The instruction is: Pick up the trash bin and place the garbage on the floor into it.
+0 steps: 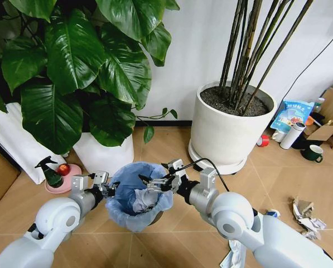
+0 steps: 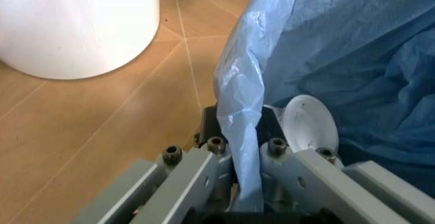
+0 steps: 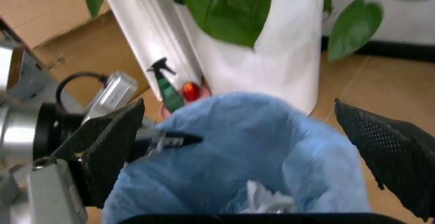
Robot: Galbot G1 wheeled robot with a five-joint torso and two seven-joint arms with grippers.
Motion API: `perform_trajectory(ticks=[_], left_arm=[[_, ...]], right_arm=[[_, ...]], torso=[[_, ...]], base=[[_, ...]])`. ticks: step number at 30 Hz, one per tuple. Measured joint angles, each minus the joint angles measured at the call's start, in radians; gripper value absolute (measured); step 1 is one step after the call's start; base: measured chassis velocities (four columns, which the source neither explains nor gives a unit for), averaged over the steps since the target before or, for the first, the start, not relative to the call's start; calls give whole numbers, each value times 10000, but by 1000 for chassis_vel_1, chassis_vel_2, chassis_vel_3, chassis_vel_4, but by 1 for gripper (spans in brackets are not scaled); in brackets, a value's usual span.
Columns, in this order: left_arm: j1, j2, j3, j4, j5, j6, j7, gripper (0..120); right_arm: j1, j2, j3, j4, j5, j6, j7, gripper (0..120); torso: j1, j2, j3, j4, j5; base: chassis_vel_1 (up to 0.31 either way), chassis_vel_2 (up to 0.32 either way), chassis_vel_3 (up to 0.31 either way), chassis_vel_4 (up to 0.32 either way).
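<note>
Left gripper [image 1: 106, 188] is clamped on the trash bin [image 1: 137, 196] rim at nine o'clock, bag pinched between its jaws. Bin sits centre floor: judged light, liner slippery, rim the firm hold. Right gripper [image 1: 155, 183] hovers spread above. Garbage [image 1: 307, 216] lies at four o'clock.

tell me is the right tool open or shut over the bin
Open: in the right wrist view the right tool has its two black pads spread wide above the trash bin, with nothing between them.
</note>
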Motion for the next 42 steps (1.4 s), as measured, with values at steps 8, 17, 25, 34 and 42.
perform_trajectory(ticks=[8, 17, 25, 34, 42], left_arm=[[512, -63, -301, -51, 325, -63, 142, 0], [1072, -203, -598, -277, 447, -91, 216, 0], [1690, -288, -941, -565, 722, -145, 457, 0], [1831, -248, -1068, -745, 784, -163, 573, 0], [1777, -359, -978, -752, 904, -177, 676, 0]], right_arm=[[-733, -179, 1255, -180, -1891, 1070, -726, 100], [-2392, -259, 2883, -297, -3886, 1927, -836, 100], [-3835, 261, 4147, -312, -4479, 1799, -404, 100], [-4943, 605, 5540, -549, -4979, 1899, -568, 100], [-5717, 530, 6530, -573, -5054, 2172, -1017, 100]], torso=[[0, 0, 0, 2, 1], [0, 0, 0, 0, 1], [0, 0, -1, 1, 1], [0, 0, -1, 0, 2], [0, 1, 0, 0, 0]], base=[[0, 0, 0, 0], [0, 0, 0, 0], [0, 0, 0, 0], [0, 0, 0, 0], [0, 0, 0, 0]])
